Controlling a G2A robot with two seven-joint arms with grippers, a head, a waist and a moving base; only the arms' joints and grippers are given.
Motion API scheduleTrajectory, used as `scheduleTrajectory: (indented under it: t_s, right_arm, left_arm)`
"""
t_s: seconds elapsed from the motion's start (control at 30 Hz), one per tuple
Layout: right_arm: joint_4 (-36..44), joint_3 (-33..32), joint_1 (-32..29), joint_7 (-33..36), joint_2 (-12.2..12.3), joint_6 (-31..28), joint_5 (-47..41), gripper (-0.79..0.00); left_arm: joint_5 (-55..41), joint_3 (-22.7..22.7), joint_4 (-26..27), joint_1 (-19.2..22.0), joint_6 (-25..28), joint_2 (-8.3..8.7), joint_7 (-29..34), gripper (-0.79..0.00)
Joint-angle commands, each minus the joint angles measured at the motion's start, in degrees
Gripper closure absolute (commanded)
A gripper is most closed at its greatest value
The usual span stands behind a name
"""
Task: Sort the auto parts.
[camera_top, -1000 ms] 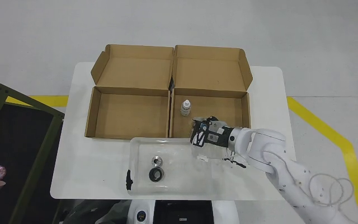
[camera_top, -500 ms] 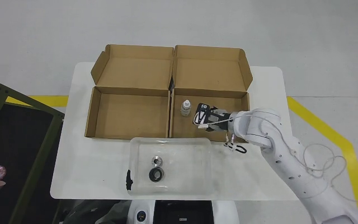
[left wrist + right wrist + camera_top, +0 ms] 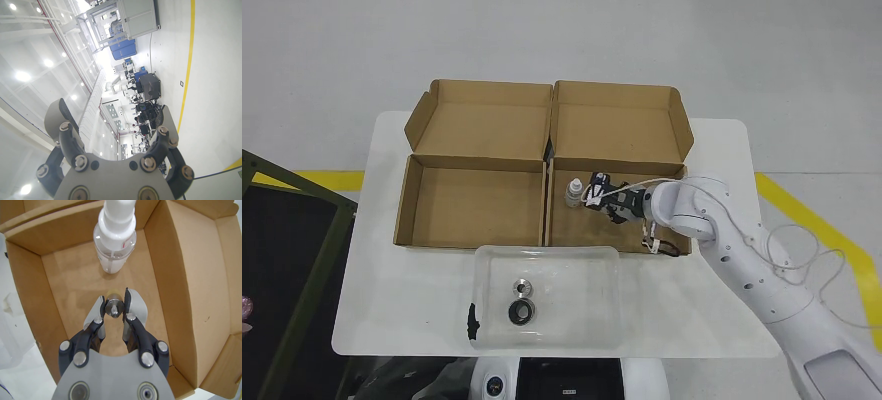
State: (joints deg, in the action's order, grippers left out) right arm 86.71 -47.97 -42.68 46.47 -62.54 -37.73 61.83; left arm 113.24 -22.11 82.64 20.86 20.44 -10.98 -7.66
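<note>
Where the right end effector (image 3: 114, 309) stands: high over the right-hand box (image 3: 198, 275), closed on a small metal part.
Held part: threaded stud (image 3: 114, 312), clamped across its body between both pads (image 3: 127, 302).
Long axis: in line with the fingers; threaded end toward the wrist, rounded end pointing ahead.
Directly ahead: white-capped bottle (image 3: 114, 247), upright on the box floor, near the fingertips but not touching.
Deciding relation: the stud points straight at the bottle; a set-down is judged to belong on the floor strip short of it, or the bottle may be knocked over.
To either side: box walls, apart from the fingers.
Beyond the bottle: dividing wall, then the second box (image 3: 474, 205).
In front of the boxes: clear bin (image 3: 547, 250) on the desk (image 3: 382, 290), with two round parts (image 3: 521, 300) in it, well apart.
Left end effector (image 3: 113, 106): open, holding nothing, aimed up into the hall; judged to have no share in this step.
</note>
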Motion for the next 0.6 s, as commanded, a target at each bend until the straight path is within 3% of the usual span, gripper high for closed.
scheduleTrajectory:
  t_s: [0.0, 0.17, 0.33, 0.4, 0.57]
  right_arm:
    - [-1.1, 0.6, 0.6, 0.2, -0.3, 0.0, 0.0, -0.034]
    - [-2.4, 1.7, 1.5, 0.7, -0.8, 0.7, 0.5, -0.126]
    - [-2.6, 2.4, 1.8, 0.5, -1.2, 1.2, 1.0, -0.459]
    - [-2.2, 2.4, 1.7, 0.1, -1.3, 1.5, 1.1, -0.551]
    - [0.0, 0.8, 0.4, -1.1, -0.9, 2.0, 0.9, -0.573]
  left_arm:
    - [0.0, 0.0, 0.0, 0.0, 0.0, 0.0, 0.0, -0.785]
    - [0.0, 0.0, 0.0, 0.0, 0.0, 0.0, 0.0, -0.785]
    - [0.0, 0.0, 0.0, 0.0, 0.0, 0.0, 0.0, -0.785]
    - [0.0, 0.0, 0.0, 0.0, 0.0, 0.0, 0.0, -0.785]
    - [0.0, 0.0, 0.0, 0.0, 0.0, 0.0, 0.0, -0.785]
